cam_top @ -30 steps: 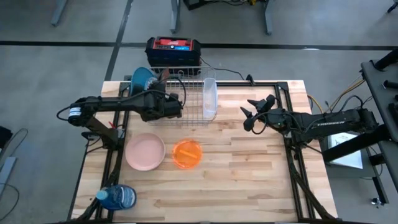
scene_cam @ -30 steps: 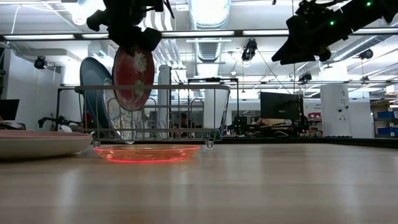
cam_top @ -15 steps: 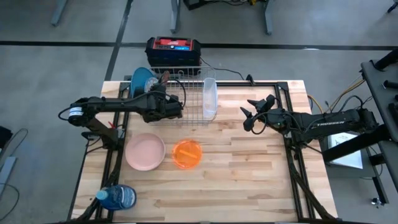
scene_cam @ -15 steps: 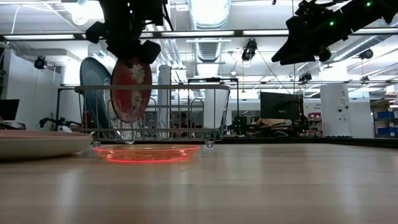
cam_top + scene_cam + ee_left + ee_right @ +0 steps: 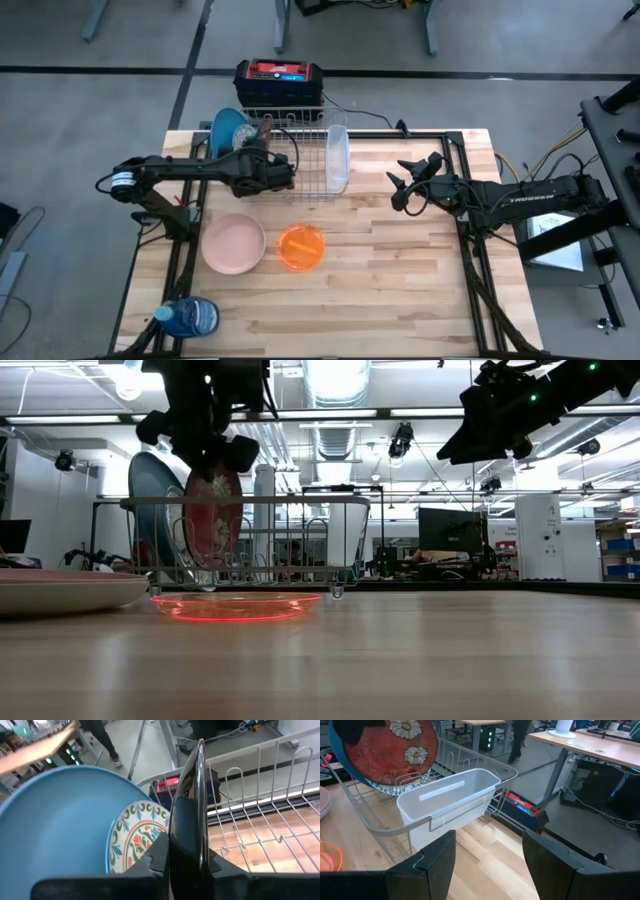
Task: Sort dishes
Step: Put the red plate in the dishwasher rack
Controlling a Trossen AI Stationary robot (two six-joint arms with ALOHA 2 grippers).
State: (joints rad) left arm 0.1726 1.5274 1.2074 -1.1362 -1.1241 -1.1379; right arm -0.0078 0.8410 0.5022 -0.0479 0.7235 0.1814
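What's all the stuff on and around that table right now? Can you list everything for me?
Wire dish rack: one, silver, far edge of the table.
Blue plate: one, plain blue, standing on edge at the rack's left end.
Patterned plate: one, teal-white, standing in the rack beside the blue plate.
Red flowered plate: one, red with white flowers, on edge in the rack, held by the left claw.
White bin: one, whitish, hung on the rack's right side.
Pink dish: one, pink, on the table, left of centre.
Orange bowl: one, translucent orange, just right of the pink dish.
Water bottle: one, blue, near left corner.
Red-black box: one, behind the rack.
Left claw: shut on the red flowered plate.
Right claw: open, raised right of the rack.
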